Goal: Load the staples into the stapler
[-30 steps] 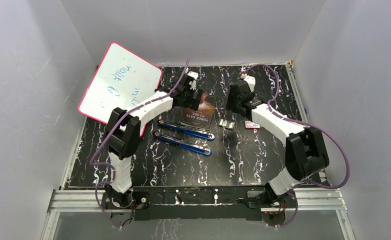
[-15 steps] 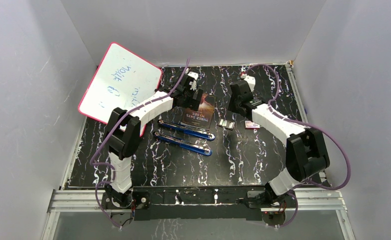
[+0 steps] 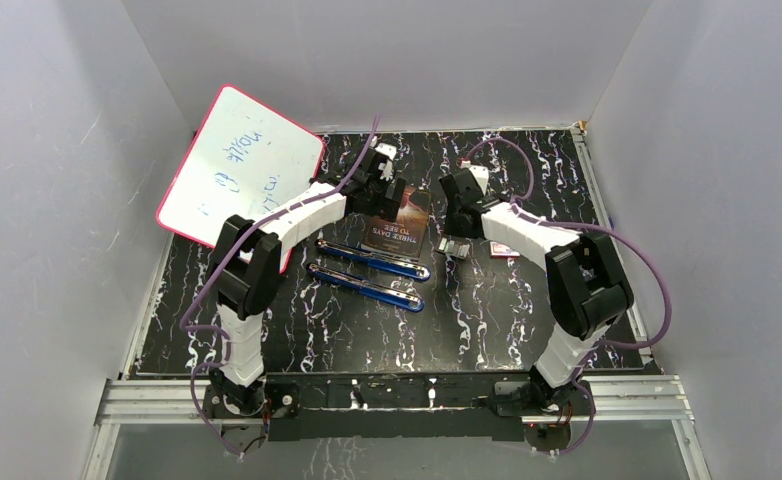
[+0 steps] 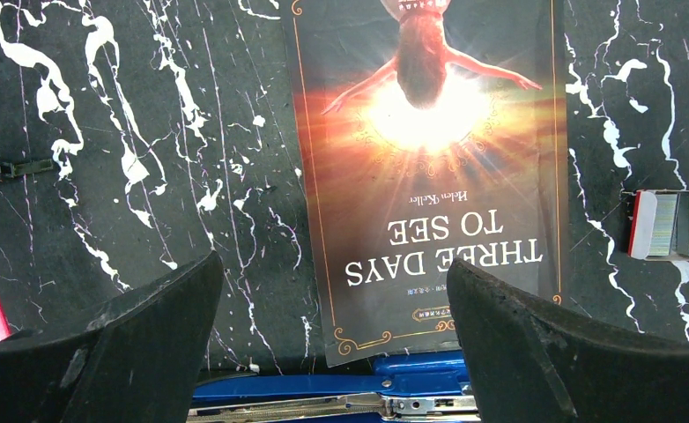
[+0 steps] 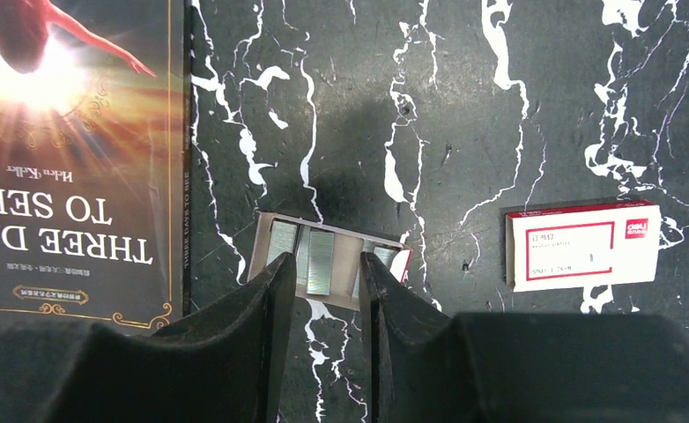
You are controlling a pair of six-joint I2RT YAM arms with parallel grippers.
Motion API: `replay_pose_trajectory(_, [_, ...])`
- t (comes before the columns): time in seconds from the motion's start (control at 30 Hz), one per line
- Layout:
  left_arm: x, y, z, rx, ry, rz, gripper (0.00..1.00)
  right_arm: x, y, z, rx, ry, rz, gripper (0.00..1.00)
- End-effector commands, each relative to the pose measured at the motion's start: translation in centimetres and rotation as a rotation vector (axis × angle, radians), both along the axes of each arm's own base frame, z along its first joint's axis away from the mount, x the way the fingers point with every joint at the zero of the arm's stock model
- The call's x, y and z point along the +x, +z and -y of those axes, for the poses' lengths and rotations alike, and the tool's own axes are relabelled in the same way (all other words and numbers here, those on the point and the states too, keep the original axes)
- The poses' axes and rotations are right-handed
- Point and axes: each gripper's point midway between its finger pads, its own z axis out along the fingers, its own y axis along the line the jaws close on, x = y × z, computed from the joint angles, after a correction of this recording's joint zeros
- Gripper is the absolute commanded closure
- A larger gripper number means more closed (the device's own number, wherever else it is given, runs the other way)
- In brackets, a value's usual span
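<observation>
Black, white-veined table [image 3: 487, 320], boxed in by pale walls at left, back and right. Widest bare stretch toward the arm bases, a narrower one along the right edge.

One pink-rimmed whiteboard [image 3: 242, 170], tilted against the left wall over the table's left side.

One book [image 3: 400, 226], flat at mid-table, its title upside down to both wrist cameras. Above its left edge, left gripper [image 4: 332, 264], jaws spread wide with nothing between them.

Two long blue stapler bars, parallel and slightly apart: upper bar [image 3: 372, 258] just beside the book's near edge, lower bar [image 3: 365, 285] next to it. Impossible to tell whether one stapler splayed open or two.

One small red-and-white box [image 5: 581, 244], rightmost of the loose things, apart from the table's right edge.

One open card tray [image 5: 345, 248] between book and box, apart from both, bare table all round it. Directly over it, right gripper [image 5: 323, 278], jaws close together yet visibly apart.

Inside the tray, staples [image 5: 321, 262]: three silvery strips counted. Middle strip in the gap between the fingertips, one more to each side, partly behind the fingers [image 5: 266, 326]. Contact with any strip not discernible.
</observation>
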Motion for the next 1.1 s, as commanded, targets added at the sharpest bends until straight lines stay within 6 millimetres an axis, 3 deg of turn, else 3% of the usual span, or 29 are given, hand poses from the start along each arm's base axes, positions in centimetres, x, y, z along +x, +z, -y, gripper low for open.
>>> replay_pose_trajectory(0.0, [0.0, 2.7, 0.6, -0.028, -0.013, 0.037, 0.03, 0.7, 0.9, -0.5, 0.003, -0.020, 0.015, 0.60])
replay_pose_trajectory(0.33, [0.0, 2.6, 0.6, -0.033, -0.016, 0.033, 0.03, 0.3, -1.3, -0.5, -0.013, -0.015, -0.043, 0.63])
replay_pose_trajectory(1.07, [-0.1, 2.6, 0.7, -0.034, -0.020, 0.032, 0.03, 0.4, -2.6, -1.4, 0.010, 0.020, -0.069, 0.68])
